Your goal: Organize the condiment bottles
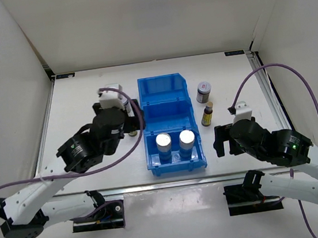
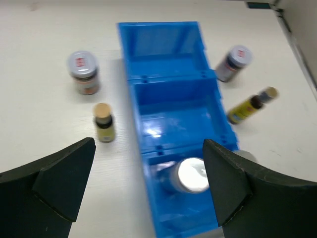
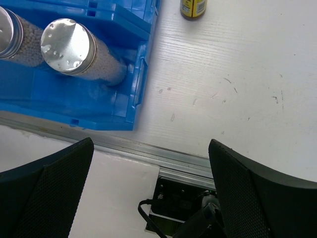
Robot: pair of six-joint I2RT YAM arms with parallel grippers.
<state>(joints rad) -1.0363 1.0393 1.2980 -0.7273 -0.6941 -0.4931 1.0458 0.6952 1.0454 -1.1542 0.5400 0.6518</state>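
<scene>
Both my claws gape wide, holding nothing.
Left of the blue bin (image 2: 163, 44) under my left claw (image 2: 148, 171) sit a jar (image 2: 83, 72) and a slim bottle (image 2: 104, 122). Two cylinders (image 1: 164, 144) fill its near compartment, one finger-hidden. Right: a blurred jar (image 2: 233, 62) and a slim bottle (image 3: 193, 7), cut off above my right claw (image 3: 151, 166).

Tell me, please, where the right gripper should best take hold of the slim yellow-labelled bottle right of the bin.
Probably around the labelled body of the slim bottle, below its cap, with the right gripper descending from above. It stands upright, clear of the blue bin and the jar behind it.
</scene>
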